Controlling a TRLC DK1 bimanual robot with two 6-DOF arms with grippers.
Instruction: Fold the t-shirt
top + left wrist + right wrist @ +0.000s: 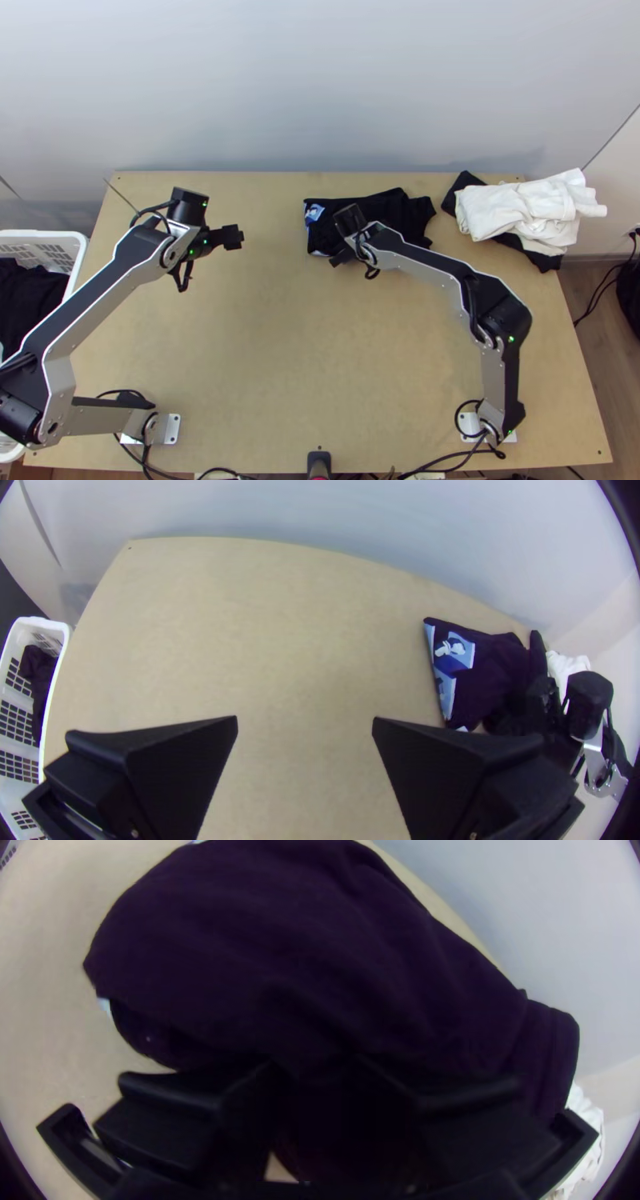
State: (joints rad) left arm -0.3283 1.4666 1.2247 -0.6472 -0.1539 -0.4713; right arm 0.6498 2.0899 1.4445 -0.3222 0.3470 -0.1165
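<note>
- Your left pincer [232, 238] is hanging above the worktop [264, 344]; the left wrist view is showing it wide open, holding nothing.
- Your right pincer [344, 254] is hovering at the black T-shirt [408, 212], near the far edge.
- The right wrist view is showing that pincer partly open over dark cloth; you can't tell whether it's gripping.
- The left wrist view is revealing blue-and-white print [453, 653].

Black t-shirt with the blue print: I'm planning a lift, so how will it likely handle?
The t-shirt looks floppy, judging by its soft creases. Its layers could slide apart, since one peeks out beneath another.
</note>
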